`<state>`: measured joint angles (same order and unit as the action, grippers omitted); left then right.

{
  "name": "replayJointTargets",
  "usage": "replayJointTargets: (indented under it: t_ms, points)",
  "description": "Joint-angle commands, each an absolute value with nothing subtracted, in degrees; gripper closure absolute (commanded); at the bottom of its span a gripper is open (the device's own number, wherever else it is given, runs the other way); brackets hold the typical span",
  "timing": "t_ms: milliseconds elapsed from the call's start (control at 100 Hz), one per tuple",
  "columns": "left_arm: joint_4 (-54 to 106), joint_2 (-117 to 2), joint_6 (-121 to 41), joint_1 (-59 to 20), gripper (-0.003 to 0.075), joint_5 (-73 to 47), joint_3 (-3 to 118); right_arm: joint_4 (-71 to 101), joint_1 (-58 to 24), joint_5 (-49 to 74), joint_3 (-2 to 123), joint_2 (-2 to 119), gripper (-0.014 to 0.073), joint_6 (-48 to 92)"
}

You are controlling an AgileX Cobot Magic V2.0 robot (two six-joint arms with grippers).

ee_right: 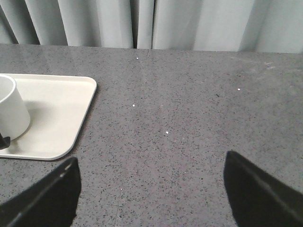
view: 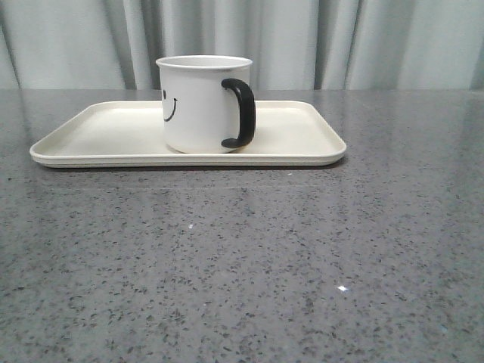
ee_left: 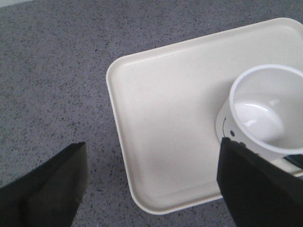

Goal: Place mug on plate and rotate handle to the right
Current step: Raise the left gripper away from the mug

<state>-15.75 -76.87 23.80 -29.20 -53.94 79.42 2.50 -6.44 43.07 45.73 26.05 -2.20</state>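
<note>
The white mug (view: 198, 104) with a black smiley print stands upright on the cream plate (view: 98, 132), near its middle. Its black handle (view: 240, 112) points right in the front view. The mug also shows in the left wrist view (ee_left: 265, 111) and the right wrist view (ee_right: 10, 115). My left gripper (ee_left: 151, 189) is open and empty, hovering over the plate's (ee_left: 161, 118) corner, one finger (ee_left: 255, 184) close by the mug. My right gripper (ee_right: 151, 194) is open and empty above bare table, away from the plate (ee_right: 57, 109). Neither arm shows in the front view.
The grey speckled table (view: 249, 265) stretches in front of the plate and to both sides. Pale curtains (view: 302, 38) hang behind the table's far edge.
</note>
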Motion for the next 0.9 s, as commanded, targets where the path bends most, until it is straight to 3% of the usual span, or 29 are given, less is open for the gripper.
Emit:
replayJointTargets:
  t_ms: [0,240,610,890]
  points:
    - [-17.50,-69.82,25.72,-29.28,0.0164,-47.00,74.21,2.48,-6.19,39.34,47.53,27.03,-0.0020,-1.89]
    - [-24.76,-54.93,31.72,-29.28,0.0164,-45.13,59.88,2.48,-6.19,39.33,47.53,27.16,-0.0020,-1.89]
    - [-34.54,-39.08,40.96,-29.28,0.0168,-50.88,50.78,2.48,-6.19,39.33,47.53,27.16,-0.0020,-1.89]
    - [-36.87,-37.68,40.96,-29.28,0.0260,-53.51,50.72,2.48,-6.19,39.27,47.53,27.15,-0.0020,-1.89]
